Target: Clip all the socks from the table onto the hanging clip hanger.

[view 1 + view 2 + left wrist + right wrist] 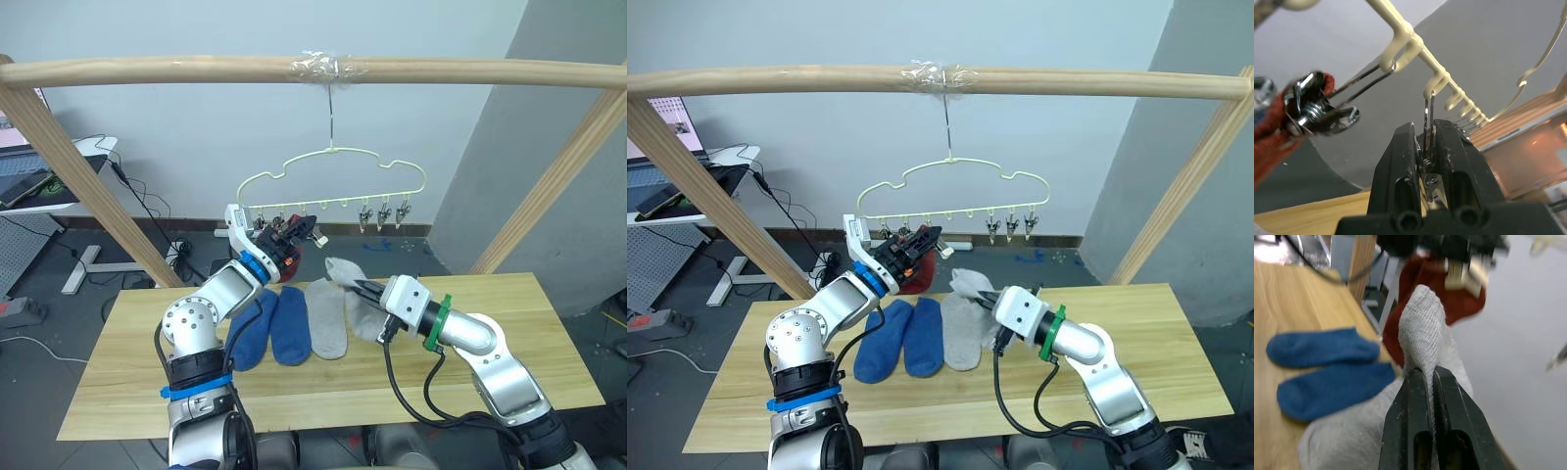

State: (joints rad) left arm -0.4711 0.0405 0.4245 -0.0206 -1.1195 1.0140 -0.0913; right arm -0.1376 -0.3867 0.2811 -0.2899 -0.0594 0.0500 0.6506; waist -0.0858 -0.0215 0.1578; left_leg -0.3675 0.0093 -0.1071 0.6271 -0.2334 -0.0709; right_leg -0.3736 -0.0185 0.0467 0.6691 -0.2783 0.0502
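Note:
The pale clip hanger [333,176] hangs by its hook from the wooden pole. My left gripper [292,233] is raised to its lower row and shut on a grey metal clip [1427,142]. A neighbouring clip [1312,105] pinches rust red sock fabric [1273,132], which hangs behind the gripper [919,276]. My right gripper [362,289] is shut on a light grey sock [345,269], lifting one end while the rest lies on the table [509,333]. Two blue socks [274,328] and another grey sock [325,318] lie flat side by side.
The round wooden pole [196,69] runs across the top on slanted wooden posts [78,166] at left and right [554,181]. Three free clips [384,213] hang at the hanger's right end. A desk with cables [39,186] stands far left, beyond the table.

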